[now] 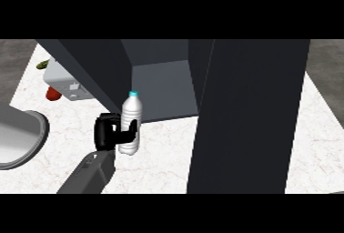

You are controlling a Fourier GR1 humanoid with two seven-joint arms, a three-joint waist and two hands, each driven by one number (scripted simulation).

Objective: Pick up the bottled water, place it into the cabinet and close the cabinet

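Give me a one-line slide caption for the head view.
Left hand holds the upright bottled water at the open cabinet, beside its dark door.

Bottled water [130, 123]: upright in left robot hand [107, 132], above table [168, 154], before open cabinet [168, 86]; cabinet door [249, 113] to its right; round grey object far left.

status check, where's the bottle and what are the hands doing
Left hand shut on bottled water, upright, just outside the open cabinet. Right hand not in view. Dark cabinet door stands open to the right.
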